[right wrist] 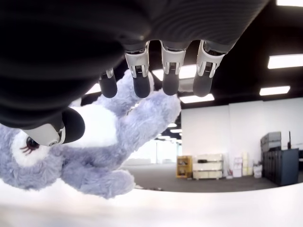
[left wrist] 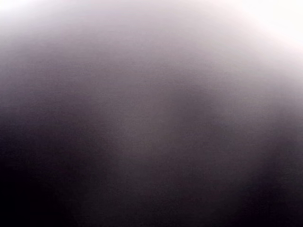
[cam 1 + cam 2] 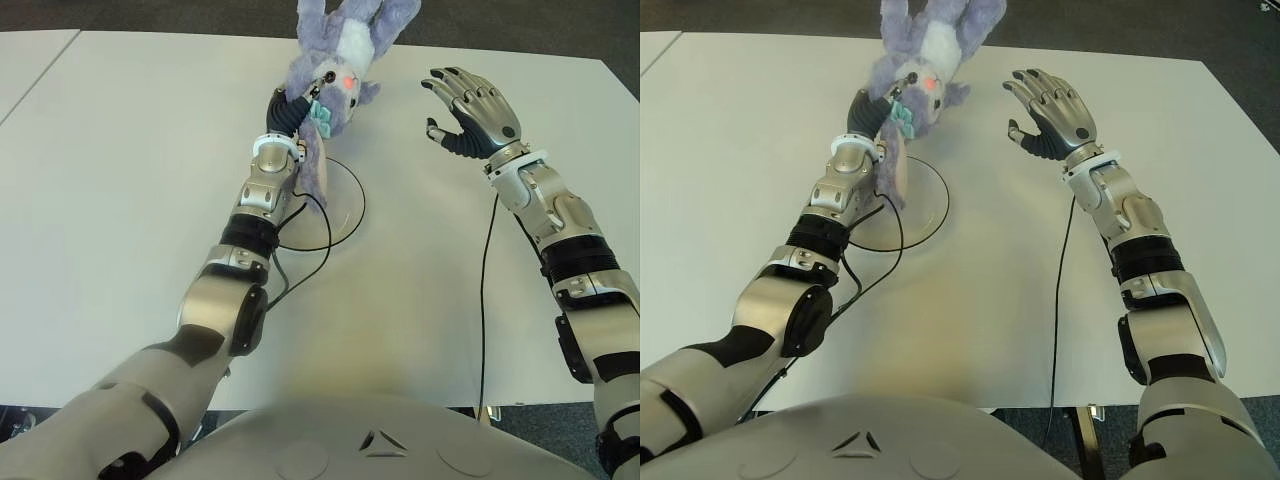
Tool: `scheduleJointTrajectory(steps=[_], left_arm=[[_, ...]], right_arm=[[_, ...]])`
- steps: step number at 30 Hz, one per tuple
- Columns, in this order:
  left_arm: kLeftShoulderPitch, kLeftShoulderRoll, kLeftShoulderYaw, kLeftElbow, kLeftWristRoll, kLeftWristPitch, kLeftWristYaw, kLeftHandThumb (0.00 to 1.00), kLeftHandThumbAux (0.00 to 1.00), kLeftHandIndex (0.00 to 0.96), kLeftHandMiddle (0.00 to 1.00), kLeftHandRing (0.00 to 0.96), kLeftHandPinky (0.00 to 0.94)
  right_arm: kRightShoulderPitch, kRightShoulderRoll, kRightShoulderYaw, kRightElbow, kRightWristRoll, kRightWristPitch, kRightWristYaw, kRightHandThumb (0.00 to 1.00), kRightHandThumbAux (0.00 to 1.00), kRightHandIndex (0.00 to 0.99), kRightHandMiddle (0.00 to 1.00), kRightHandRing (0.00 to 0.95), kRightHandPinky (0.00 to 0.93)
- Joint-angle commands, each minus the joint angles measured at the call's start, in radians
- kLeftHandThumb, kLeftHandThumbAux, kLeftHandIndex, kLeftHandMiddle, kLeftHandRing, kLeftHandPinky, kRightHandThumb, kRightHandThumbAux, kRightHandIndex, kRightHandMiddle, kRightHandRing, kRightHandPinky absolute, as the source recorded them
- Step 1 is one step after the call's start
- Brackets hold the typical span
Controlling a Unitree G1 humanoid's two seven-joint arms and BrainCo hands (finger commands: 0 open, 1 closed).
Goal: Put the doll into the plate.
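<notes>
Our left hand (image 3: 290, 108) is clamped on the doll (image 3: 343, 60), whose long axis runs up and away from it. The plate (image 3: 345, 205) lies just below and behind, so we lower. Our right hand (image 3: 470, 108) hovers spread beside the doll, empty.
</notes>
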State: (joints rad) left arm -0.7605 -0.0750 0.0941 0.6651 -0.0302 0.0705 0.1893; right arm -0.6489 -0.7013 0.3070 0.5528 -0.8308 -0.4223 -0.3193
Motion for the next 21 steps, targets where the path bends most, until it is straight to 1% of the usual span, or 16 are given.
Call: scheduleJointTrajectory(steps=[1,6,10,16,21], left_arm=[[0.026,-0.010,0.010,-0.044,-0.024,0.026,-0.011,0.952,0.650,0.387,0.500,0.532,0.849],[0.038,-0.015,0.016,-0.071,-0.037,0.024,-0.016,0.951,0.650,0.387,0.501,0.532,0.842],[0.048,-0.022,0.028,-0.100,-0.072,0.024,-0.037,0.951,0.650,0.387,0.500,0.532,0.838],[0.054,-0.027,0.047,-0.130,-0.134,0.052,-0.077,0.950,0.650,0.385,0.500,0.532,0.835],[0.073,-0.041,0.078,-0.185,-0.229,0.104,-0.142,0.950,0.651,0.384,0.499,0.533,0.840]], right_arm=[[-0.006,0.011,0.021,0.026,-0.027,-0.005,-0.036,0.631,0.329,0.000,0.000,0.000,0.021],[-0.011,0.018,0.033,0.042,-0.037,-0.007,-0.063,0.623,0.313,0.000,0.000,0.000,0.009],[-0.010,0.025,0.040,0.054,-0.045,-0.011,-0.095,0.623,0.301,0.000,0.000,0.000,0.006],[-0.014,0.034,0.049,0.072,-0.056,-0.013,-0.146,0.622,0.282,0.000,0.000,0.000,0.021],[-0.019,0.043,0.057,0.085,-0.075,-0.005,-0.204,0.626,0.265,0.000,0.000,0.000,0.017]])
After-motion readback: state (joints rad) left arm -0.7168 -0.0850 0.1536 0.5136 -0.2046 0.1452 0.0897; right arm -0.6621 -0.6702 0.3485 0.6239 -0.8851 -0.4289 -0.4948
